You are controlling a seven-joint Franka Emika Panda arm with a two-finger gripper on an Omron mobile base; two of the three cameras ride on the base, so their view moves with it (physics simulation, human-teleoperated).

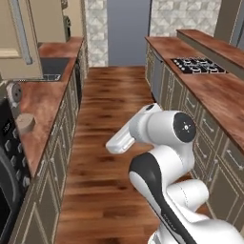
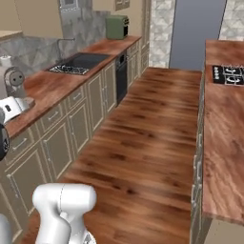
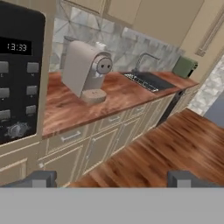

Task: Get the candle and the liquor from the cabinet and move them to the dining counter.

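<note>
The claw (image 3: 111,178) is standing wide apart, holding nothing. The cabinet (image 1: 19,38) door is hanging open at far left; swinging toward it could be striking the coffee machine (image 3: 85,70).

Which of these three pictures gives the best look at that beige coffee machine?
The hand view: the coffee machine stands whole on the worktop, beside the microwave. The left base view shows just its round front and base at the left edge. The right base view catches part of it at the left edge.
</note>
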